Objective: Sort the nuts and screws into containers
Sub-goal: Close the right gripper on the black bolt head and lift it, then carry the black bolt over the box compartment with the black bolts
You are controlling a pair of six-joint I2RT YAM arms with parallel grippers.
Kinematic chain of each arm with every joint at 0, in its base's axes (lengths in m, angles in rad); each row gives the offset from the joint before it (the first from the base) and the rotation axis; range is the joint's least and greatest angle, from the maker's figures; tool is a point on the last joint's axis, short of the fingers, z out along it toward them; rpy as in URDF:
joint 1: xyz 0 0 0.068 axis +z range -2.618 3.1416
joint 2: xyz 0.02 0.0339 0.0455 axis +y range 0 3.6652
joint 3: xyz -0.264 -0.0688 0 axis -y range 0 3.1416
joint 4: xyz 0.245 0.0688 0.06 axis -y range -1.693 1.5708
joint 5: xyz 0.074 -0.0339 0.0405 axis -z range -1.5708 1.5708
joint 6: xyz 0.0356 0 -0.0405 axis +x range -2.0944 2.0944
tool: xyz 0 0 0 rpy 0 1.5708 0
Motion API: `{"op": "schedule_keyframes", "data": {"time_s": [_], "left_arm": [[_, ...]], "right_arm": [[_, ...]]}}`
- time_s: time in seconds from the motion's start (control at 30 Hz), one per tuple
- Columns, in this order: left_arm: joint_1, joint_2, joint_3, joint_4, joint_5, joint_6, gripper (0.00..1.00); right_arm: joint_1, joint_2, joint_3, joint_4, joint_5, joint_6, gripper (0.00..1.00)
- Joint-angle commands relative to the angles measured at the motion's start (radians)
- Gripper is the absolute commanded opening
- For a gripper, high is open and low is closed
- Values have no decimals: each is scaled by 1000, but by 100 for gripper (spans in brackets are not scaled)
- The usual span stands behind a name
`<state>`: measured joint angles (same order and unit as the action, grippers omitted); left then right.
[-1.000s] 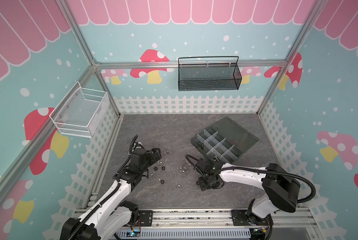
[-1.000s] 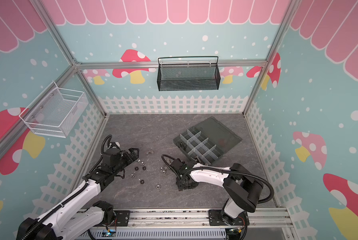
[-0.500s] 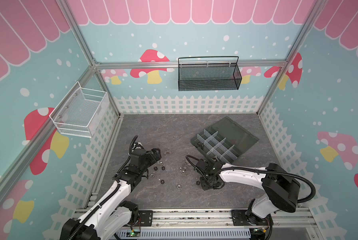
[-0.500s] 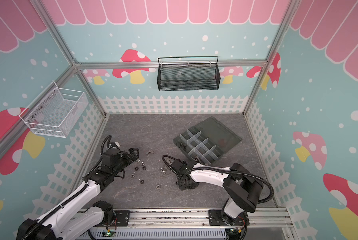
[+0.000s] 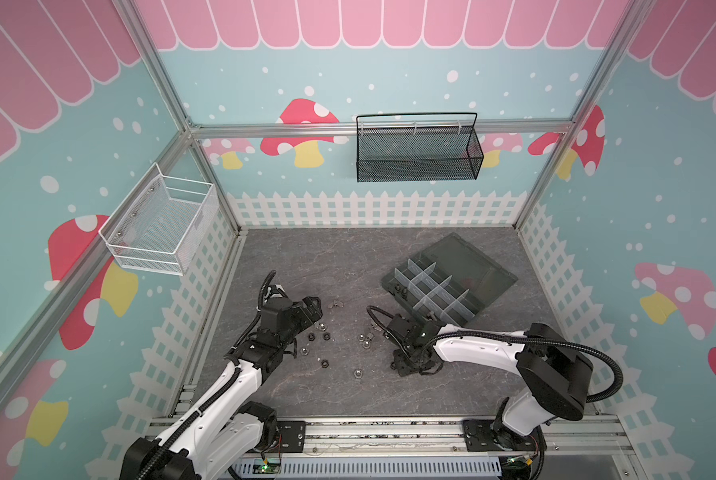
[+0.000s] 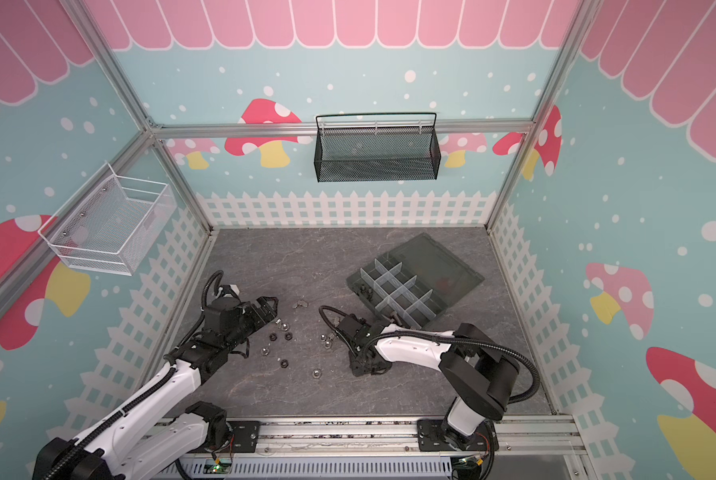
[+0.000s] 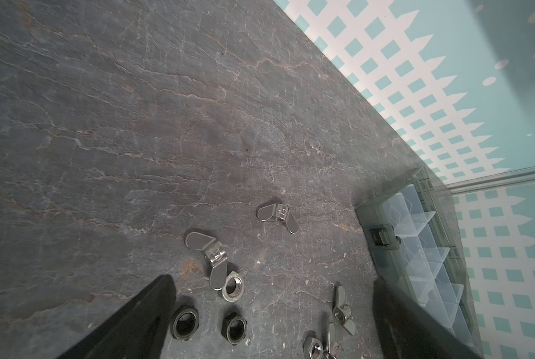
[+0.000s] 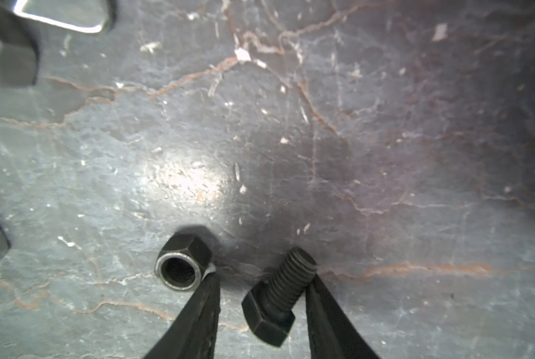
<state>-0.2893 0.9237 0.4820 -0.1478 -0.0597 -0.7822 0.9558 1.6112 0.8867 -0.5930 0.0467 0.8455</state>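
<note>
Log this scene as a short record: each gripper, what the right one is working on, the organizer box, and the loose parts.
left gripper: open, holding nothing
right gripper: open, down at the table, fingers either side of the black screw
black screw: lying flat; one finger touches its shank, gap at the other
black nut: outside the fingers, against one
organizer box: lid open, on the table's far right
loose by left gripper: two black nuts, silver nut, wing nuts
</note>
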Motion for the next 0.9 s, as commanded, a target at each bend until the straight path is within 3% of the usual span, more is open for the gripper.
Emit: {"op": "schedule_keyframes", "data": {"time_s": [0.0,0.17,0.87], "left_arm": [[4,-17,-12,7,-17,-18,100],[4,-11,-4,7,-15,-17,100],[4,-4,3,5,-9,-14,100]], "right_arm": [[-1,37,1,12,1,-2,44],[0,24,-9,4,-5,-3,40],[0,-22,-64,-74,13,40,38]]}}
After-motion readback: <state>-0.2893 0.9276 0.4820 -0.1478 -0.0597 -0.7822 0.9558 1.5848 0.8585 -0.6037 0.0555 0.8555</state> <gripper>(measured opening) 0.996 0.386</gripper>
